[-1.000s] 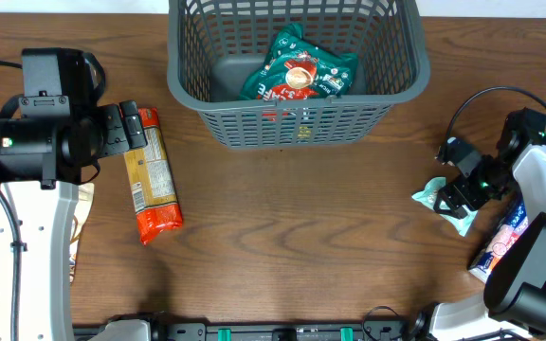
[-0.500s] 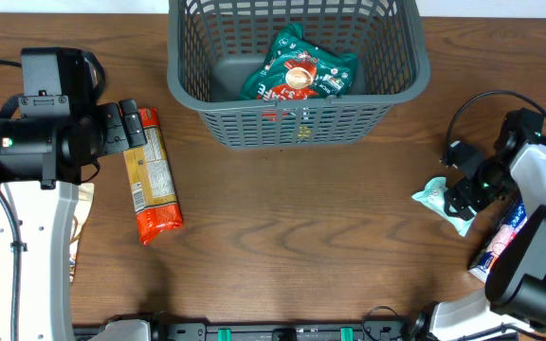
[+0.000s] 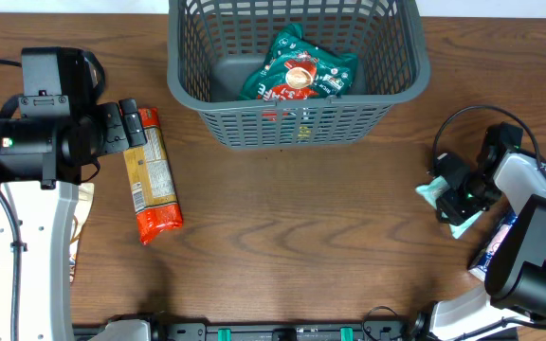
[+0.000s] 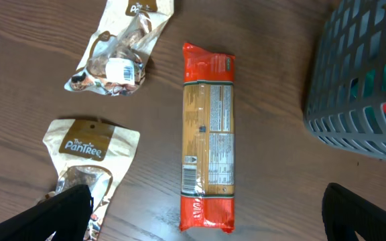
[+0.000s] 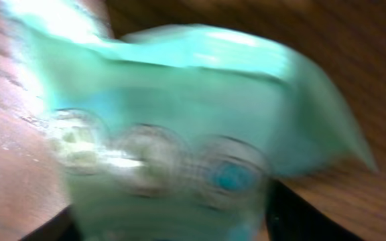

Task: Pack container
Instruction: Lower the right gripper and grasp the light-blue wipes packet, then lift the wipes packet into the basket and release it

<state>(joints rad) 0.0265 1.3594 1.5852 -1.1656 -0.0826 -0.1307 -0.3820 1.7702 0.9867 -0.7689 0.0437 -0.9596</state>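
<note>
While left fingers (image 4: 59,214) spread wide, right fingers (image 5: 300,221) straddle a glossy teal packet (image 5: 179,120) — grip unclear.

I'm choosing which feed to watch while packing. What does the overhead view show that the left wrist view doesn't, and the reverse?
Only overhead: the right gripper at a mint-green packet, far right. Only left wrist: a brown PanTree pouch and its crumpled twin, both seen in large part; overhead mostly hides them under the left arm. Both: the long orange-ended packet and the grey slotted basket.
</note>
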